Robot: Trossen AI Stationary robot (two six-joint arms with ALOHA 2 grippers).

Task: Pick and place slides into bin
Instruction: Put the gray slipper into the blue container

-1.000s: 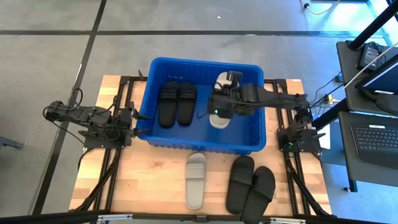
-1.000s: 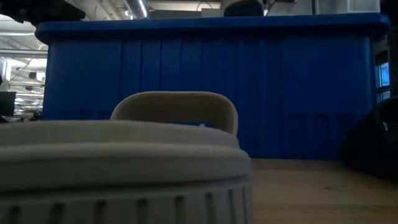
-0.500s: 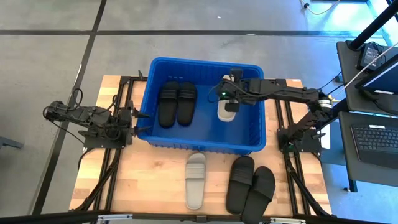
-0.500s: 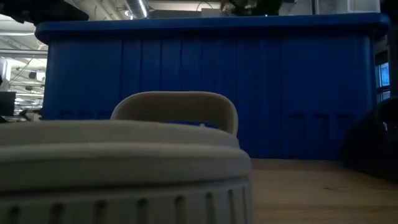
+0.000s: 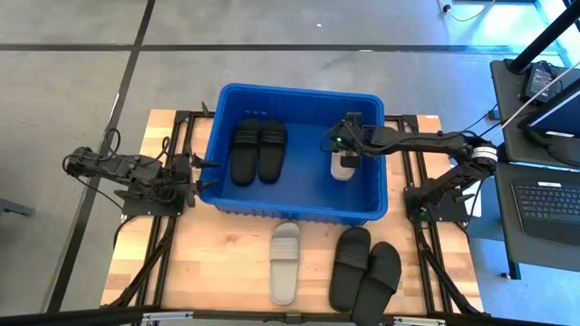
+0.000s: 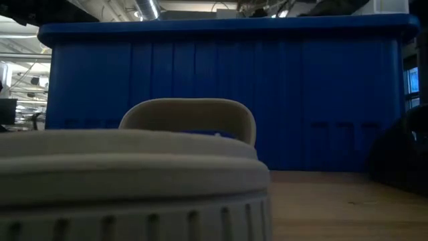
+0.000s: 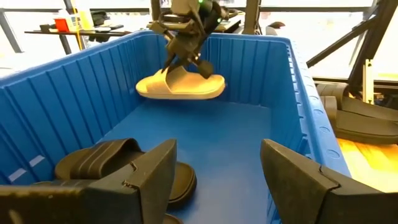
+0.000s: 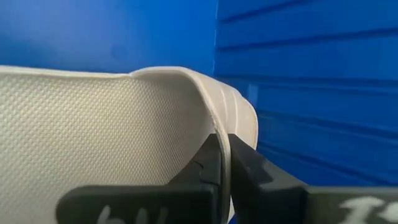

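The blue bin (image 5: 217, 136) stands at the middle of the table and holds a pair of black slides (image 5: 257, 149) lying on its floor at the left. My right gripper (image 5: 345, 150) reaches into the bin's right half and is shut on an off-white slide (image 5: 344, 167), also seen in the left wrist view (image 7: 180, 87). My left gripper (image 5: 201, 166) waits open at the bin's left wall, touching nothing. On the table near the front edge lie a light grey slide (image 5: 285, 263) and two black slides (image 5: 364, 269) on their soles. My right gripper pinches the off-white slide's strap (image 8: 219, 134) between its two fingers, one finger under the strap and one on its outer face. The fingers come from above, pointing down (image 7: 183, 53). The slide hangs about level, low over the bin floor near the right wall.
The bin's tall ribbed walls (image 6: 234, 87) ring the slides inside. The bin floor (image 5: 304, 181) between the black pair and the off-white slide is bare. Bare wood (image 5: 199, 263) lies at the front left. The arms' black base frames (image 5: 435, 204) flank the bin.
My right gripper, still shut on the off-white slide, has carried it from the bin's middle toward the bin's right wall. The slide has gone along with it.
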